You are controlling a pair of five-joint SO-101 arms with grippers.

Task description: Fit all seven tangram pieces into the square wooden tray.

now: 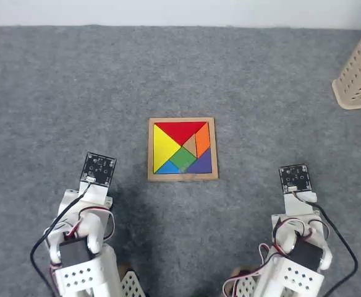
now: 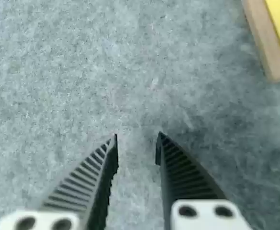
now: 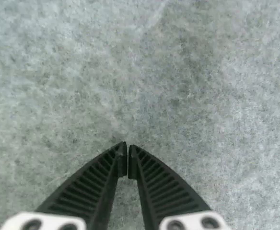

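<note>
Square wooden tray (image 1: 151,148) centre frame, coloured tangram pieces (image 1: 182,147) inside, fuzzy grey table (image 1: 261,93), ribbed left hand (image 2: 135,143) released, right hand (image 3: 127,151) clenched.

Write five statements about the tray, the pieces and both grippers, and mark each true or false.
1. The tray holds pieces in seven colours. True.
2. The red piece lies loose on the carpet. False: it sits in the tray, along its far edge.
3. The left gripper is open with nothing in it. True.
4. The right gripper holds the yellow piece. False: it is shut on nothing, and the yellow piece is in the tray.
5. The basket stands on the tray. False: it stands well apart, at the far right.
</note>
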